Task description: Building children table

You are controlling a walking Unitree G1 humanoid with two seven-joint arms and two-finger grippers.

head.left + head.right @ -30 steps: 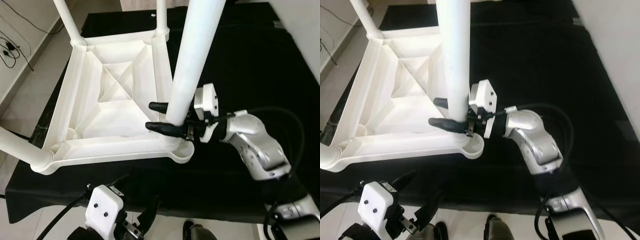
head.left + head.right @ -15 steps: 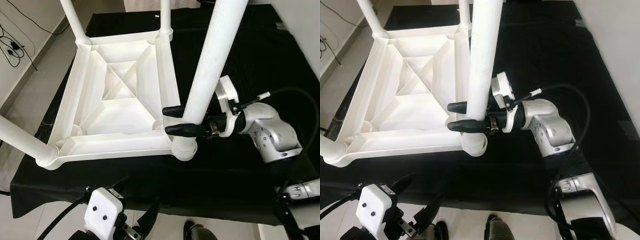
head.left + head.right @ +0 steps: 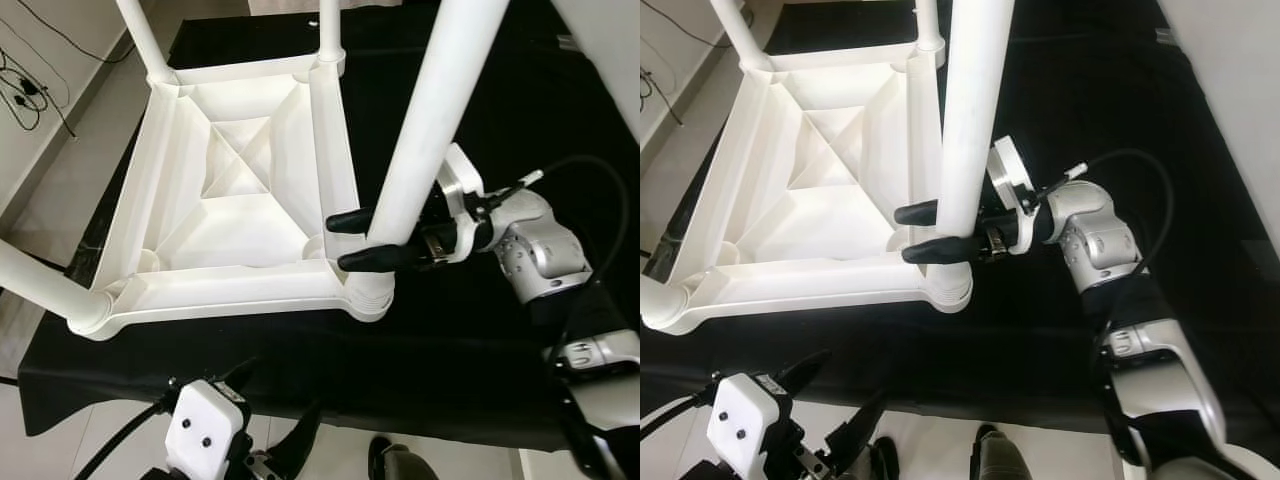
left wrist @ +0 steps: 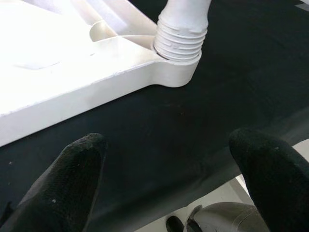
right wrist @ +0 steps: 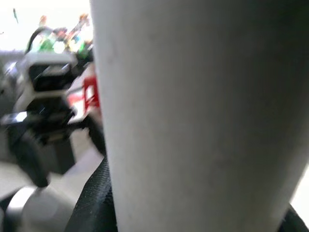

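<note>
The white leg (image 3: pixel 432 120) stands in the corner socket (image 3: pixel 368 295) of the upturned children's table (image 3: pixel 240 210), which lies on the black cloth (image 3: pixel 480 340). Right hand (image 3: pixel 358 240) clamps that leg low down; left hand (image 4: pixel 164 179) hangs spread apart near the cloth's edge.

white table top (image 3: pixel 240 200) | upside-down (ribbed underside up) | leg (image 3: pixel 425 130) in corner socket

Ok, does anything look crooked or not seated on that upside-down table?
Yes. The leg held by the right gripper leans instead of standing straight, and its threads still show above the corner socket, so it isn't fully screwed in.
</note>
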